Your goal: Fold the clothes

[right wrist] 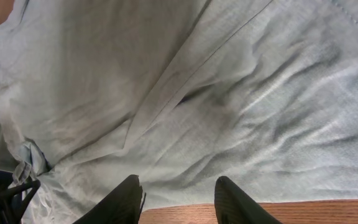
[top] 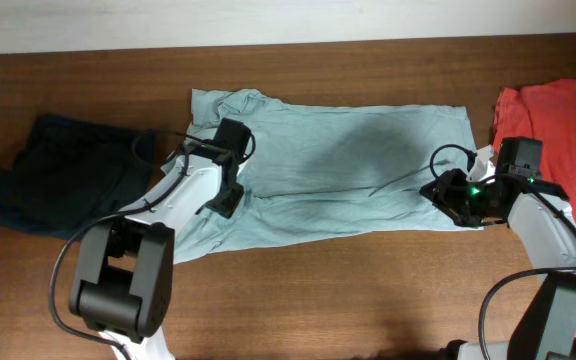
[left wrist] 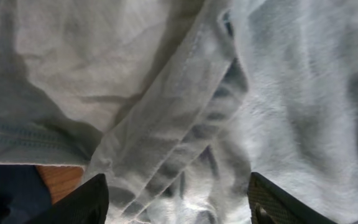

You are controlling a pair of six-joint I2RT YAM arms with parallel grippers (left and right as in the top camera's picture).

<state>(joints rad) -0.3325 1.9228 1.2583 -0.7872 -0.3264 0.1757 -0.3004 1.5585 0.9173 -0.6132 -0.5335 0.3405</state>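
Brown wood table (top: 368, 290); left gripper (left wrist: 176, 186) low over T-shirt (top: 348, 160) left end, jaws wide, empty; right gripper (right wrist: 179, 186) angled onto right hem, jaws half-apart, nothing clamped.

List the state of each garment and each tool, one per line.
T-shirt: spread across the table, creased, left end bunched, not yet folded up.
dark navy garment: in a loose heap at the table's left.
orange-red shirt: crumpled at the table's right edge.
left tool: open over the T-shirt, holding nothing.
right tool: open over the T-shirt near its hem, holding nothing.
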